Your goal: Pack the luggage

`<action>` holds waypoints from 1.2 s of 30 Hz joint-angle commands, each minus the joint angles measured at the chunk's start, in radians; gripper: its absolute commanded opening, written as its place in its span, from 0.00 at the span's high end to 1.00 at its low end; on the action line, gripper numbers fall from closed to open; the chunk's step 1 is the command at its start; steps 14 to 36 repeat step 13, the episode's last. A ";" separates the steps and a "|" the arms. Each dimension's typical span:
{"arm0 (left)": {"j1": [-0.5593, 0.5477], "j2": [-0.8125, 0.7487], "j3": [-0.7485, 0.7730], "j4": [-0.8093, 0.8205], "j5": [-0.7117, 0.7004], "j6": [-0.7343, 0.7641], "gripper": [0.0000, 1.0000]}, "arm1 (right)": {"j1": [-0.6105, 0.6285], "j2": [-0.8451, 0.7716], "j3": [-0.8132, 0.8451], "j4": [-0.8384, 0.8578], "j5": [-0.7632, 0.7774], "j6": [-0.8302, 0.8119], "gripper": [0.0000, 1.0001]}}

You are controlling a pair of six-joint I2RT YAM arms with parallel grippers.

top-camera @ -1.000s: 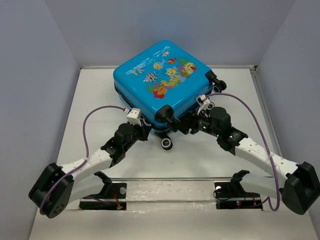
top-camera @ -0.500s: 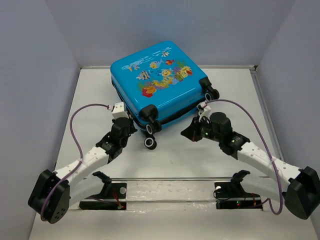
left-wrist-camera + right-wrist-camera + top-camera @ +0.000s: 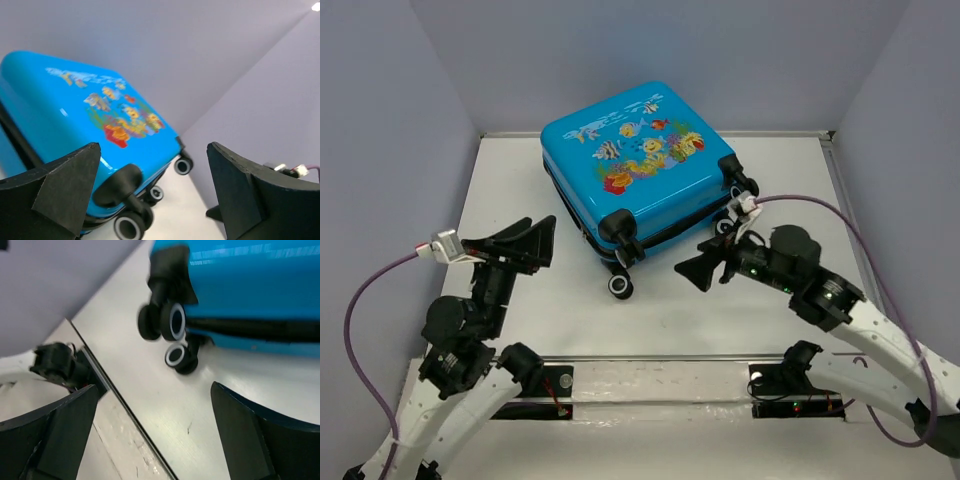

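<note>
**Visibility.** The suitcase (image 3: 638, 170) is shut, so its inside cannot be seen. A dark seam runs round its near side. The left wrist view cuts the case (image 3: 75, 115) off at the left and bottom edges. The right wrist view is blurred and shows a blue strip of the shell (image 3: 250, 285) with a pair of black-and-white wheels (image 3: 172, 320) beneath it. In the top view the left arm's base is cut off at the bottom left corner and the right arm's base at the lower right corner.

**Location of the case.** It lies flat at the far middle of the bench (image 3: 660, 320), fish print upward, close to the back wall. Its wheeled edge faces the arms, and one wheel (image 3: 619, 285) rests on the bench surface.

**Left arm.** It is folded upward from the near left. The left gripper (image 3: 542, 245) is raised and aimed at the case's near left side, apart from it. The jaws are spread wide and empty, and the case shows between them in the wrist view (image 3: 152, 150). A purple cable (image 3: 360, 300) loops off its wrist.

**Right arm.** It reaches in from the lower right and is raised well above the bench. The right gripper (image 3: 695, 270) points leftward along the bench near the wheeled edge, touching nothing. The jaws are spread and empty (image 3: 155, 390).
</note>
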 commanded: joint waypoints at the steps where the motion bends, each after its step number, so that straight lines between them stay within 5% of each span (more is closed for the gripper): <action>1: -0.003 0.009 0.147 -0.123 0.128 0.019 0.01 | 0.007 -0.167 0.203 -0.086 0.082 -0.101 0.00; 8: -0.003 -0.054 0.154 -0.116 0.164 0.033 0.01 | 0.007 -0.424 0.132 0.032 0.293 -0.084 0.00; 36: -0.001 -0.026 0.114 -0.117 0.160 0.032 0.01 | 0.007 -0.331 0.069 0.063 0.297 -0.046 0.00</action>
